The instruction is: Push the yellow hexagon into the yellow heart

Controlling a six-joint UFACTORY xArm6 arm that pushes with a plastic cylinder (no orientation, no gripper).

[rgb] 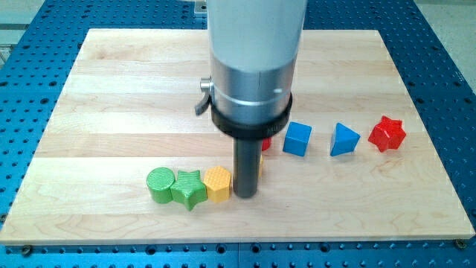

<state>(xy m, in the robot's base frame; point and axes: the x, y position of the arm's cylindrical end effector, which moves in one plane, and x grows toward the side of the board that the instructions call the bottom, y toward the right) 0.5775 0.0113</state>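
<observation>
The yellow hexagon (218,183) lies on the wooden board below its centre, touching the green star (189,188) on its left. My tip (245,194) stands just to the right of the hexagon, touching or nearly touching it. A sliver of yellow (261,161) shows behind the rod on its right; it may be the yellow heart, mostly hidden. The arm's wide silver body covers the board's upper centre.
A green cylinder (160,184) touches the star's left side. A red block (265,144) peeks out behind the rod. To the right lie a blue cube (297,138), a blue triangle (343,140) and a red star (387,133). The board's (111,89) edges border a blue perforated table.
</observation>
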